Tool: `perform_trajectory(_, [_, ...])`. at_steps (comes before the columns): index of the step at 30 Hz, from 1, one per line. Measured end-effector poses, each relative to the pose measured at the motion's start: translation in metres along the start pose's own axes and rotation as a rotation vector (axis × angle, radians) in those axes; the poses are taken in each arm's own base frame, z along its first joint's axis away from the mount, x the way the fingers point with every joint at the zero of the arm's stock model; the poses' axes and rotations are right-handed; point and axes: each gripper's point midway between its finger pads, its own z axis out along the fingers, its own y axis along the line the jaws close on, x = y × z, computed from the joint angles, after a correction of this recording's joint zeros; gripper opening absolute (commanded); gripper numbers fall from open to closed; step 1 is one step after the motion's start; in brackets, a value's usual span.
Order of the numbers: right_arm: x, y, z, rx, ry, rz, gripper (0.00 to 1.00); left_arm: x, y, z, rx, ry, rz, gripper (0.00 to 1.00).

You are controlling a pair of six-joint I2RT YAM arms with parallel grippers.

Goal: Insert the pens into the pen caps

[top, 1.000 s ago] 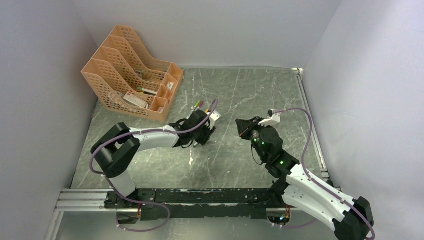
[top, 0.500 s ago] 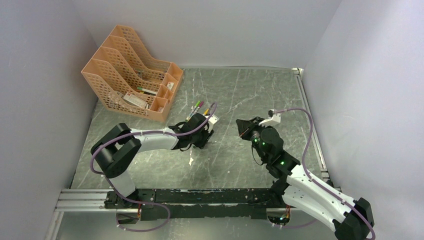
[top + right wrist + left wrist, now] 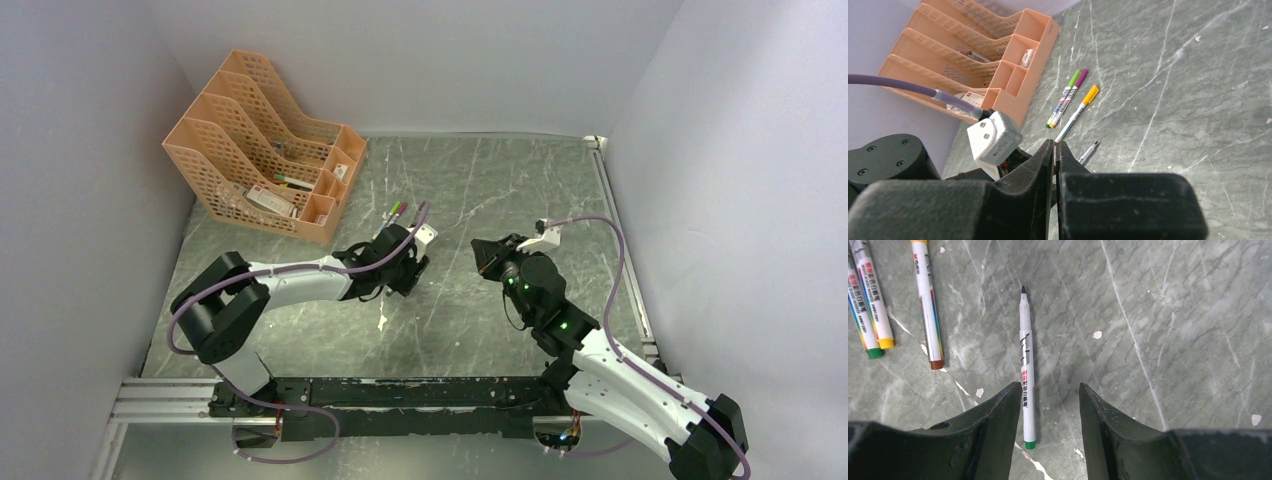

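- Just right of the peach file rack (image 3: pixel 265 150): three capped pens (image 3: pixel 1068 100) lying side by side on the table (image 3: pixel 1173 315), untouched.
- Further right of the rack: left gripper (image 3: pixel 1049 388), closing but still a shade wider than a second ago and drawn slightly toward its base. Straddling one uncapped pen (image 3: pixel 1025 370) that lies flat, black tip pointing away.
- Probably lining up a pick; no grasp yet.
- Farthest right of the rack: right gripper (image 3: pixel 1055 146), raised, clenched as before. Cannot tell whether anything is pinched inside.
- Count: four pens; three pen caps (image 3: pixel 1091 93), all fitted (green, purple, yellow); none loose in view.
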Motion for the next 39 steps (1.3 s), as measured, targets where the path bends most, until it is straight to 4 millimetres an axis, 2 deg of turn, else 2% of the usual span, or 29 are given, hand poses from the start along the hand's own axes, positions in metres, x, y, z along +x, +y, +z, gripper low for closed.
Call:
perform_trajectory(9, [0.001, -0.001, 0.001, 0.004, 0.003, -0.002, 0.05, 0.029, 0.002, 0.022, -0.02, 0.104, 0.008, 0.53])
perform_trajectory(12, [0.002, -0.002, 0.0, 0.005, 0.004, -0.001, 0.05, 0.024, 0.001, 0.027, -0.02, 0.108, 0.006, 0.41])
perform_trajectory(16, [0.006, -0.005, 0.0, 0.012, 0.012, -0.001, 0.05, 0.022, 0.001, 0.029, -0.019, 0.105, 0.005, 0.09])
perform_trajectory(22, [0.008, -0.006, 0.0, 0.012, 0.018, -0.002, 0.06, 0.021, -0.002, 0.028, -0.001, 0.1, -0.003, 0.07])
perform_trajectory(23, [0.008, -0.005, 0.001, 0.009, 0.021, -0.003, 0.1, 0.021, -0.004, 0.026, 0.008, 0.098, -0.008, 0.07])
perform_trajectory(26, [0.014, 0.0, 0.003, -0.017, 0.046, -0.009, 0.32, 0.019, -0.013, 0.013, 0.063, 0.07, -0.031, 0.07])
perform_trajectory(28, [0.022, 0.003, 0.005, -0.036, 0.077, -0.025, 0.43, 0.006, -0.021, -0.004, 0.113, 0.004, -0.051, 0.07])
perform_trajectory(31, [0.037, 0.006, 0.011, -0.054, 0.141, -0.053, 0.52, -0.038, -0.034, -0.034, 0.196, -0.17, -0.081, 0.07])
perform_trajectory(35, [0.045, 0.013, 0.014, -0.09, 0.172, -0.053, 0.54, -0.098, -0.045, -0.07, 0.273, -0.39, -0.103, 0.07])
perform_trajectory(37, [0.043, 0.018, 0.015, -0.111, 0.165, -0.047, 0.53, -0.11, -0.049, -0.079, 0.295, -0.438, -0.108, 0.07])
perform_trajectory(39, [0.04, 0.023, 0.015, -0.129, 0.158, -0.042, 0.51, -0.113, -0.051, -0.081, 0.31, -0.451, -0.11, 0.07])
